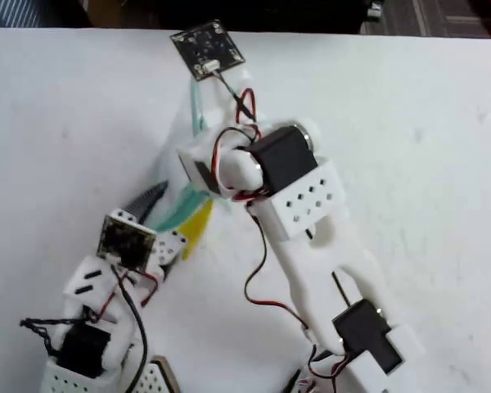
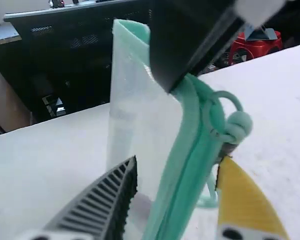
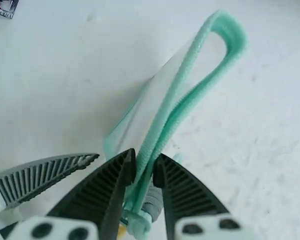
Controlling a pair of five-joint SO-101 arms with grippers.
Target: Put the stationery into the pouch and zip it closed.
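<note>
The left gripper (image 2: 177, 167) sits at the near end of the pouch (image 2: 135, 115), which lies on the table (image 1: 409, 123) between the two arms. Its grey and yellow fingers are released and straddle the teal zipper (image 3: 180, 100) without pinching it. The yellow finger is just beside the pull (image 2: 230, 122), a ring with a knotted cord. The right gripper (image 3: 144, 162) is clenched on the zipper band at that same end, holding the pouch edge up off the table. Beyond it the two teal bands part into a loop, so the mouth looks unzipped. Whether the stationery is inside, I cannot tell through the cloudy wall.

The step in hand seems to be the zipping. To do it well, the left fingers should close on the pull itself, not the band. The right should keep its grip firm as an anchor. The pull should travel straight along the zipper line, keeping the band taut so the soft pouch does not buckle or drag.
</note>
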